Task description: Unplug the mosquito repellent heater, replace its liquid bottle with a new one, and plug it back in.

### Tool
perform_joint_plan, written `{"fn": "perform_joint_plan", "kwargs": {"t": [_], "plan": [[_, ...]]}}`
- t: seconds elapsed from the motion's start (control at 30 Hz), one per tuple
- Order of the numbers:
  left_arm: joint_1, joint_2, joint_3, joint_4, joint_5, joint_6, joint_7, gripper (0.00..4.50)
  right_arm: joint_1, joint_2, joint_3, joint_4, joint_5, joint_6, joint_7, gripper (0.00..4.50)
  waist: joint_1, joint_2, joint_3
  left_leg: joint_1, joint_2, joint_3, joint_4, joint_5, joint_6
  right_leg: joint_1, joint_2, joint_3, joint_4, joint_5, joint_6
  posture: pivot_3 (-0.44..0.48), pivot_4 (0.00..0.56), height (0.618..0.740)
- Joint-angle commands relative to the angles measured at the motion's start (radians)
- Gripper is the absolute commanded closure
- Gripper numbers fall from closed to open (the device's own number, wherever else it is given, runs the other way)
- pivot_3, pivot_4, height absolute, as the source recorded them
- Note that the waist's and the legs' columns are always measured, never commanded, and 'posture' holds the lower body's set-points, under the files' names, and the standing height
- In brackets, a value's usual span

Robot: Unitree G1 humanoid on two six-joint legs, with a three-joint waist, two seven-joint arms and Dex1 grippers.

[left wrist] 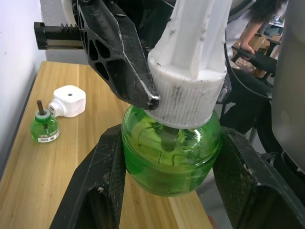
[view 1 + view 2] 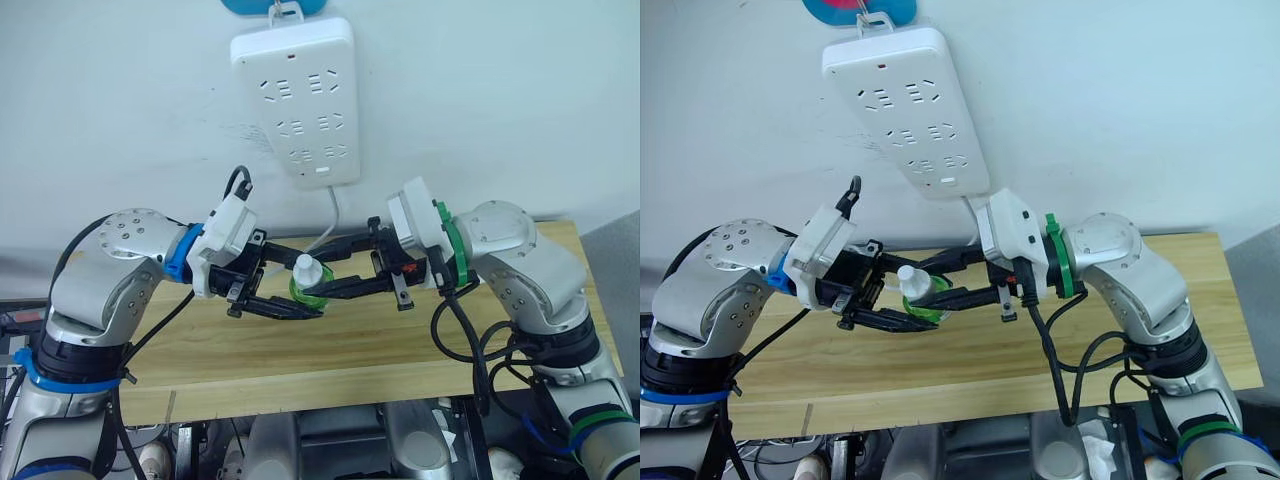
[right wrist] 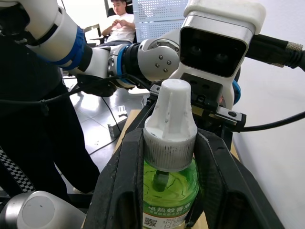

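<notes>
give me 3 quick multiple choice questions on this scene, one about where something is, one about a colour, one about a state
1. Where is the mosquito repellent heater?
A. plugged into the power strip
B. lying on the wooden table beside the bare-wick bottle
C. in the right gripper

2. What colour is the cap on the new bottle?
A. white
B. blue
C. black

3. How is the new bottle held?
A. standing free on the table
B. by the left gripper alone
C. left gripper on its green body, right gripper on its cap

Answers: 1 B, the left wrist view shows it on the table by the old bottle. 2 A, the cap is white. 3 C, both wrist views show fingers clamping it.
</notes>
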Motion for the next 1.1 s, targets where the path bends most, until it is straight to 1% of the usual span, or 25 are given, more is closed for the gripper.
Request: {"fn": "perform_joint_plan", "kwargs": {"t": [0.03, 0.33, 0.37, 0.4, 0.5, 0.53, 0.77, 0.93, 1.1], "plan": [[-0.017, -0.03, -0.014, -0.024, -0.059, 0.037, 0.017, 2.28, -0.028, 0.037, 0.096, -0.074, -0.001, -0.054, 0.06, 3.37, 0.0, 0.0, 0.0, 0.0, 0.0, 0.0, 0.0, 0.0, 0.0, 0.0, 0.0, 0.0, 0.0, 0.0, 0.0, -0.178, 0.402, 0.74], [0.044, -0.082, 0.024, -0.037, 0.011, -0.054, 0.1, 2.28, -0.02, 0.008, 0.068, -0.087, -0.015, -0.002, 0.015, 3.37, 0.0, 0.0, 0.0, 0.0, 0.0, 0.0, 0.0, 0.0, 0.0, 0.0, 0.0, 0.0, 0.0, 0.0, 0.0, -0.18, 0.399, 0.74], [0.05, -0.086, 0.027, -0.041, 0.017, -0.066, 0.105, 2.28, -0.019, 0.009, 0.063, -0.089, -0.015, 0.003, 0.005, 2.65, 0.0, 0.0, 0.0, 0.0, 0.0, 0.0, 0.0, 0.0, 0.0, 0.0, 0.0, 0.0, 0.0, 0.0, 0.0, -0.18, 0.399, 0.74], [0.055, -0.088, 0.029, -0.043, 0.02, -0.073, 0.111, 2.28, -0.018, 0.01, 0.058, -0.09, -0.015, 0.008, -0.006, 2.46, 0.0, 0.0, 0.0, 0.0, 0.0, 0.0, 0.0, 0.0, 0.0, 0.0, 0.0, 0.0, 0.0, 0.0, 0.0, -0.18, 0.399, 0.74], [0.061, -0.092, 0.034, -0.049, 0.023, -0.085, 0.124, 2.28, -0.016, 0.01, 0.05, -0.096, -0.016, 0.021, -0.034, 1.3, 0.0, 0.0, 0.0, 0.0, 0.0, 0.0, 0.0, 0.0, 0.0, 0.0, 0.0, 0.0, 0.0, 0.0, 0.0, -0.177, 0.398, 0.74], [0.063, -0.09, 0.035, -0.05, 0.024, -0.089, 0.128, 2.28, -0.017, 0.009, 0.047, -0.097, -0.016, 0.024, -0.038, 1.01, 0.0, 0.0, 0.0, 0.0, 0.0, 0.0, 0.0, 0.0, 0.0, 0.0, 0.0, 0.0, 0.0, 0.0, 0.0, -0.177, 0.398, 0.74], [0.096, -0.081, 0.055, -0.038, 0.063, -0.167, 0.169, 2.28, -0.023, -0.016, 0.018, -0.099, -0.02, 0.048, -0.081, 1.01, 0.001, 0.0, 0.0, 0.0, 0.0, 0.0, 0.0, 0.0, 0.0, 0.0, 0.0, 0.0, 0.0, 0.0, 0.0, -0.175, 0.392, 0.74], [0.131, -0.082, 0.065, -0.044, 0.113, -0.239, 0.222, 2.28, -0.012, -0.032, -0.005, -0.125, -0.03, 0.105, -0.173, 1.01, 0.0, 0.0, 0.0, 0.0, 0.0, 0.0, 0.0, 0.0, 0.0, 0.0, 0.0, 0.0, -0.001, 0.0, 0.0, -0.179, 0.388, 0.74], [0.159, -0.107, 0.068, -0.061, 0.149, -0.297, 0.292, 2.28, -0.017, -0.033, -0.015, -0.162, -0.031, 0.182, -0.274, 1.01, 0.0, 0.0, 0.0, 0.0, 0.0, 0.0, 0.0, 0.0, 0.0, 0.0, 0.0, 0.0, -0.001, 0.0, 0.0, -0.194, 0.386, 0.74]]}}
